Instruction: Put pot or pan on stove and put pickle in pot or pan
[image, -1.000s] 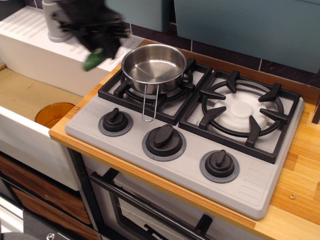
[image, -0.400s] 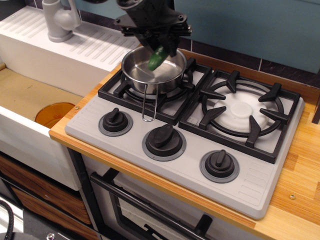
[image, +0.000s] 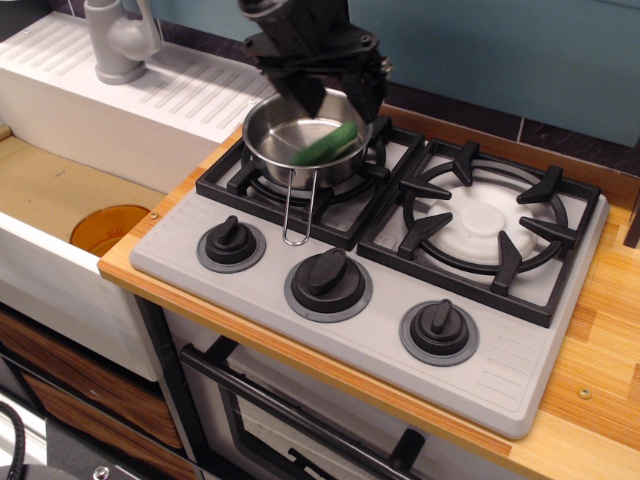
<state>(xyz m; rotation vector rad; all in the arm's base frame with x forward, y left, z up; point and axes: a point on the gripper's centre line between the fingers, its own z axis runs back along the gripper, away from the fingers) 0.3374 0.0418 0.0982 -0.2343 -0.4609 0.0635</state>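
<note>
Wooden surface (image: 600, 330) carries stove (image: 370, 300); pan (image: 305, 140) sits on left burner. We see pickle (image: 326, 144) lying inside pan, leaning on wall. Tool (image: 325, 95) just above, fingers spread, holding nothing: release looks done.

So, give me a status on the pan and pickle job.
Done: the small shiny steel pan sits on the left burner of the grey two-burner stove. The dark-green pickle lies inside it, leaning on the right wall. In hand: the black gripper hangs just above, jaws apart, apparently holding nothing. Left: only pulling the arm clear.
</note>
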